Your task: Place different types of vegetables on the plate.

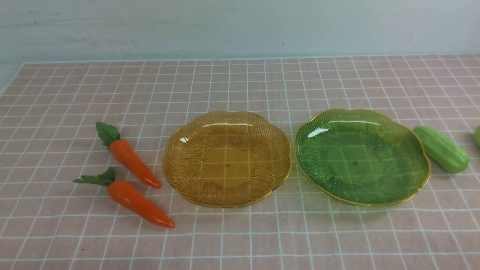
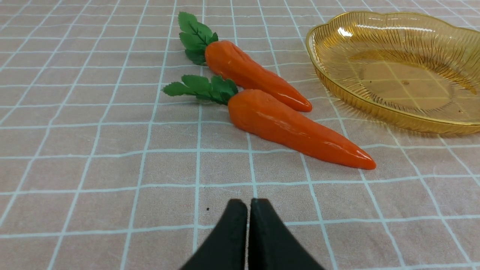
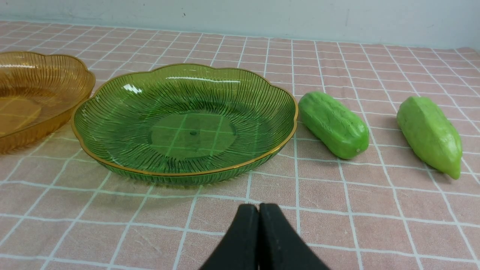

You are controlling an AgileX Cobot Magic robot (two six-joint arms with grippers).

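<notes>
two glossy orange tapered carrots with green leafy tops (image 1: 134,200) lie left of the amber ribbed oval plate (image 1: 227,165); two light-green oblong cucumbers (image 3: 333,125) lie right of the green ribbed oval plate (image 3: 187,127); black-fingered left gripper (image 2: 248,204) and black-fingered right gripper (image 3: 258,209): fingers closed, holding nothing

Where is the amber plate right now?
In the front view, the amber plate sits between the carrots on the left and the green plate.
</notes>
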